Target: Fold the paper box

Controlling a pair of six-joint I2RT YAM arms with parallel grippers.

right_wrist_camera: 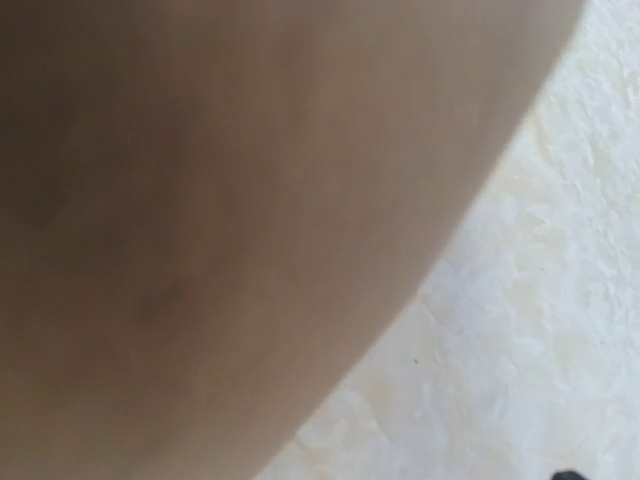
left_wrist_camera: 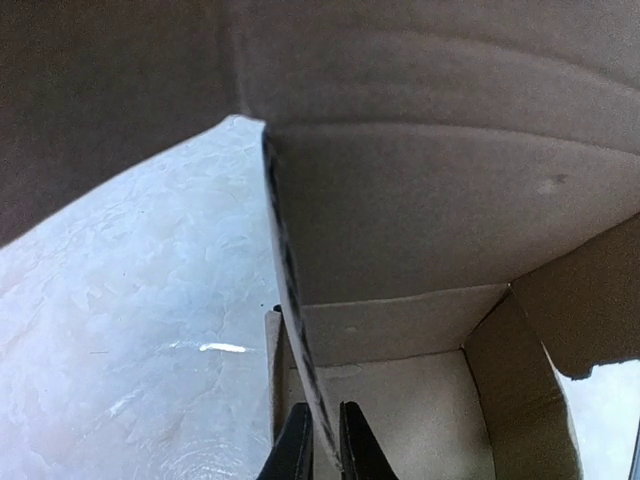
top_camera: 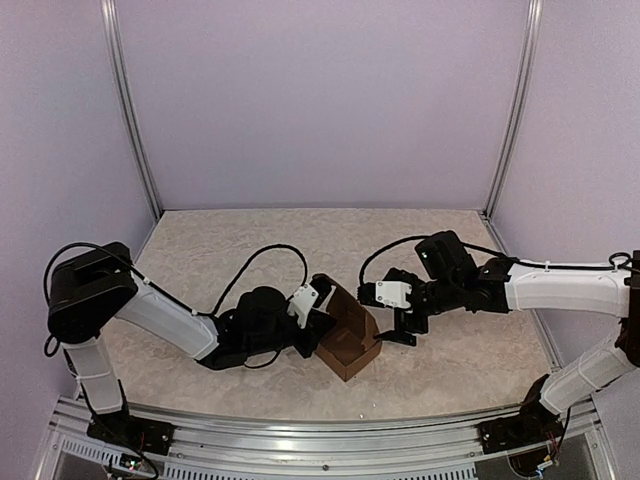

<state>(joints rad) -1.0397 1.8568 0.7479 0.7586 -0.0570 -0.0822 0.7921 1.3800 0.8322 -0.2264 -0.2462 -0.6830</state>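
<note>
Pale lavender walls (top_camera: 320, 100) close in the workspace on three sides, with the mottled off-white table (top_camera: 250, 250) as its floor. The left arm (top_camera: 160, 315) stretches low across the table from the near left corner. The right arm (top_camera: 560, 285) reaches in from the right at about the same height, so the two meet near the middle of the table's near half.

Between them sits the paper box (top_camera: 350, 340), brown cardboard, partly formed. It stands on the table with its top open and a tall flap rising on the side away from the camera. The left wrist view looks into it: the bare floor, a low far wall, a side wall on the right and the broad flap (left_wrist_camera: 440, 130) arching overhead.

The left gripper (top_camera: 316, 335) is at the box's left side. Its two dark fingers (left_wrist_camera: 296, 445) are pressed close together, with the thin edge of a cardboard wall pinched between them.

The right gripper (top_camera: 404, 330) is just beside the box's right side, its fingers spread wide. Blurred brown cardboard fills most of the right wrist view, with only a dark fingertip (right_wrist_camera: 567, 475) at the bottom corner. Whether this gripper touches the box cannot be told.
</note>
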